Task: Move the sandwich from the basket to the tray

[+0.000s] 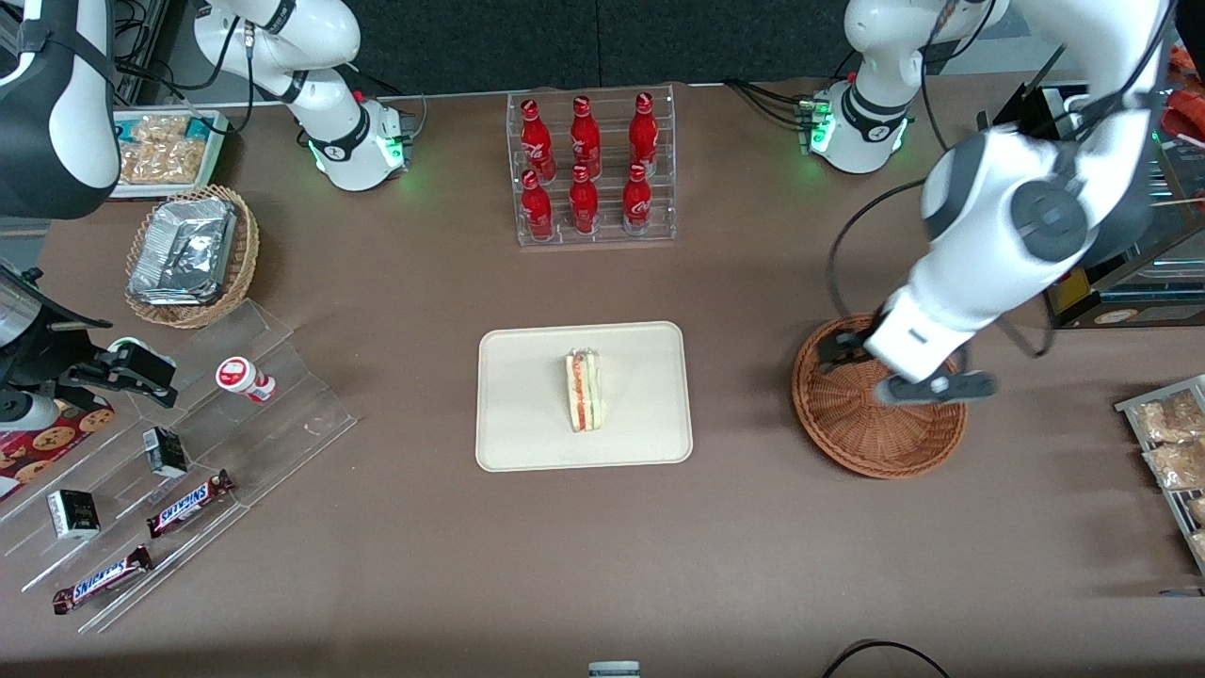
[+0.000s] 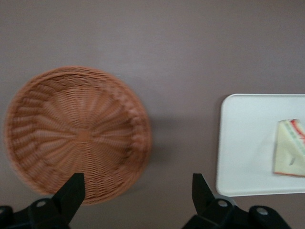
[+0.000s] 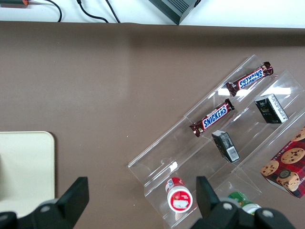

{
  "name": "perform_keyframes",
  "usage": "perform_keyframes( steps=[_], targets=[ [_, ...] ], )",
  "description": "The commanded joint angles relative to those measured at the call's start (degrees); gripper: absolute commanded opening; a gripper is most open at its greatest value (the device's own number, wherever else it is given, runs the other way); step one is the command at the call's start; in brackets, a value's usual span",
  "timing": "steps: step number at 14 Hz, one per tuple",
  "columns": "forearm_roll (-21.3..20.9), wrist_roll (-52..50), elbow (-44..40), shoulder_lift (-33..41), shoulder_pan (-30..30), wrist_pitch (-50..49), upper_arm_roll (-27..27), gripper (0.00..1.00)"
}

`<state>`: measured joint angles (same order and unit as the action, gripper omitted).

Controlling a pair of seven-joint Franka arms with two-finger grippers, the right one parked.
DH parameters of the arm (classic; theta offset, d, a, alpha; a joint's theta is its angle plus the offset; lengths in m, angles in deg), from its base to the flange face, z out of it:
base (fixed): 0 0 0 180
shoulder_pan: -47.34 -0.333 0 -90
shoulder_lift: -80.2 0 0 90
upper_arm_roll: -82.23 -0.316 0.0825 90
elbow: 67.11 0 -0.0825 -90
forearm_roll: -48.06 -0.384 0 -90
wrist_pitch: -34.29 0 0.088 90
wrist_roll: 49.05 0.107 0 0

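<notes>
I see the brown table carrying everything, with my gripper hanging over the basket at the working arm's end. Off to the side of the gripper, toward the parked arm, lies the cream tray, well apart from the basket and flat on the table. The basket below the gripper shows only bare wicker in the wrist view, though the arm hides part of it from the front, so I take that as likely rather than sure. The gripper is released, its fingers spread wide with nothing between them. The sandwich sits on the tray near its middle, cut edge with red and green layers showing, clear of the gripper and touching nothing but the tray.
</notes>
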<state>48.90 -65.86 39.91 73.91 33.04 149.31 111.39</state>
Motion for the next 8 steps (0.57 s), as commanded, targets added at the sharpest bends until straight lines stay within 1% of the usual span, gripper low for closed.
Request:
perform_keyframes(
  steps=[1,3,6,8],
  targets=[
    [2.06,4.76,5.31,9.88,-4.58,-3.55,0.21,0.99],
    [3.02,5.65,3.21,12.79,-6.6,-8.21,-0.32,1.0],
    [3.03,5.82,-5.92,11.57,-6.61,-17.0,-2.43,1.0],
    [2.41,5.82,-9.01,11.57,-6.61,-19.47,-2.61,1.0]
  ],
)
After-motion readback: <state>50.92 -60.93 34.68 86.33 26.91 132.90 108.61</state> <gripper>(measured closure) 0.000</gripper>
